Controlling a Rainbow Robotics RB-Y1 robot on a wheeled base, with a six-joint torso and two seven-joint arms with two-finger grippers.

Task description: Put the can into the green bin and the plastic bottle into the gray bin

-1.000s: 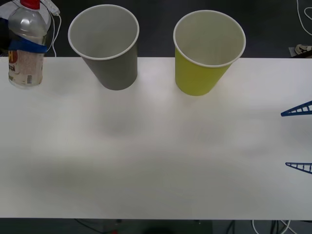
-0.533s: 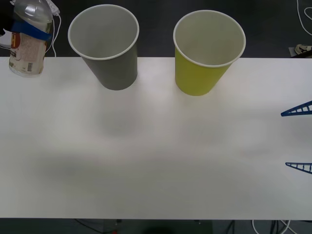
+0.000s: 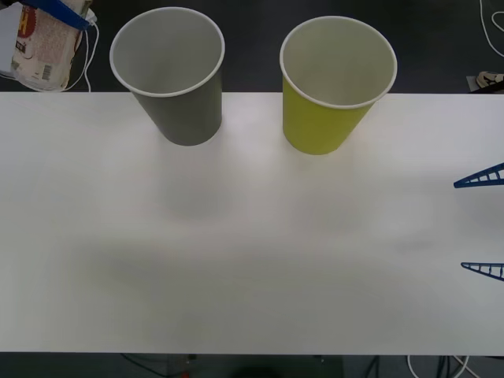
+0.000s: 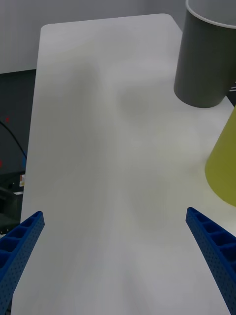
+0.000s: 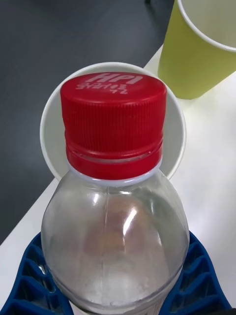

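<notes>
Right gripper (image 4: pixel 115 261): two blue plastic fingers (image 4: pixel 212 246), ribbed with open triangular cells like a lattice, each tapering to a thin point; matte finish.

Left gripper (image 5: pixel 115 275): same blue ribbed fingers (image 5: pixel 29 280), cells rounded, curving outward at both sides; one blue strip (image 3: pixel 59 9) crosses beside the gray bin (image 3: pixel 173 79).

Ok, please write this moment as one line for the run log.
left gripper: shut on plastic bottle, raised beside gray bin | right gripper: open, idle at table edge | green bin: upright

We see a white table (image 3: pixel 252 236) over dark floor (image 3: pixel 252 39), with white cables (image 3: pixel 488 24) at the far right.
</notes>
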